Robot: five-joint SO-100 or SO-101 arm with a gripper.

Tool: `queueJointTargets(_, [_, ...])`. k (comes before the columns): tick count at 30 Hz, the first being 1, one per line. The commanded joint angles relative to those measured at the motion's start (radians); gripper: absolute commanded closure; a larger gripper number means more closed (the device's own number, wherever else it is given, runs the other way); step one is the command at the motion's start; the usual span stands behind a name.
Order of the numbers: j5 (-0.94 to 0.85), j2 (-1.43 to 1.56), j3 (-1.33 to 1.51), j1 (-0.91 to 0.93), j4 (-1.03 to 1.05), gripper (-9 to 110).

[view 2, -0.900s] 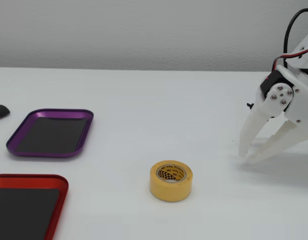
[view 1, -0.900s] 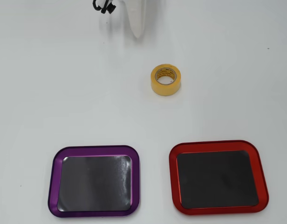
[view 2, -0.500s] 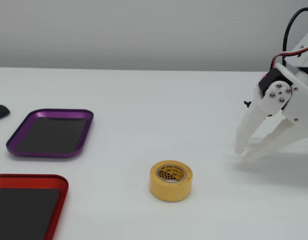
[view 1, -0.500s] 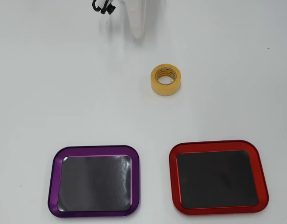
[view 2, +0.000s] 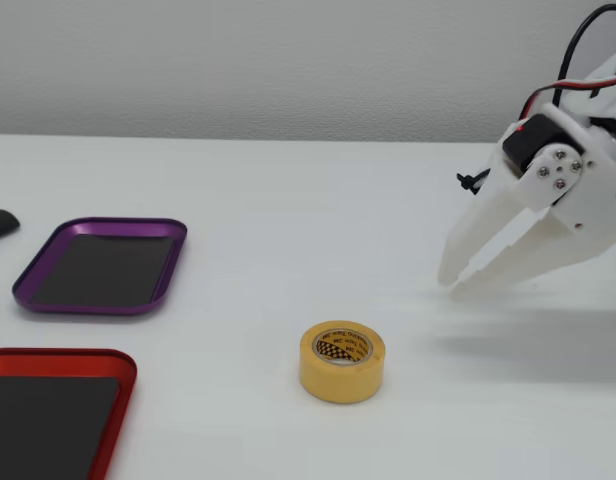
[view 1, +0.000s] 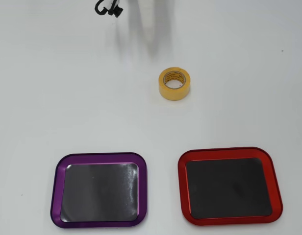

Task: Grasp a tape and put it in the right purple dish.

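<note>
— Yellow tape [view 2: 342, 361]: where does it sit?
— Flat on the white worktop [view 2: 288, 200], untouched, well apart from the purple dish [view 2: 102, 297].
— And the end effector [view 2: 458, 281]?
— It hovers nearby, empty, fingers nearly together. Grasp and placement both remain.

The tape [view 1: 174, 83] is yellow with a black-printed core, one tray [view 1: 99, 190] is rimmed in shiny purple and the other [view 1: 229, 186] in red (both with black mats), on a white table [view 1: 53, 98], beside a white gripper [view 2: 456, 283].
</note>
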Motion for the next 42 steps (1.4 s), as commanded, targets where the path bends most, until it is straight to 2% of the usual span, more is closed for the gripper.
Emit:
queueJointTargets(1, [-0.051, -0.150, -0.130, -0.066, 0.020, 102])
queueJointTargets(10, [-0.064, -0.831, -0.460, -0.170, 0.015, 101])
queueJointTargets(17, [-0.063, -1.203, -0.644, -0.166, -0.080, 84])
queueJointTargets(20, [-0.064, -1.270, -0.673, -0.164, -0.121, 80])
queueJointTargets(32, [-0.077, -1.325, -0.675, -0.117, -0.241, 80])
queueJointTargets(42, [-0.120, -1.327, -0.663, -0.041, -0.241, 80])
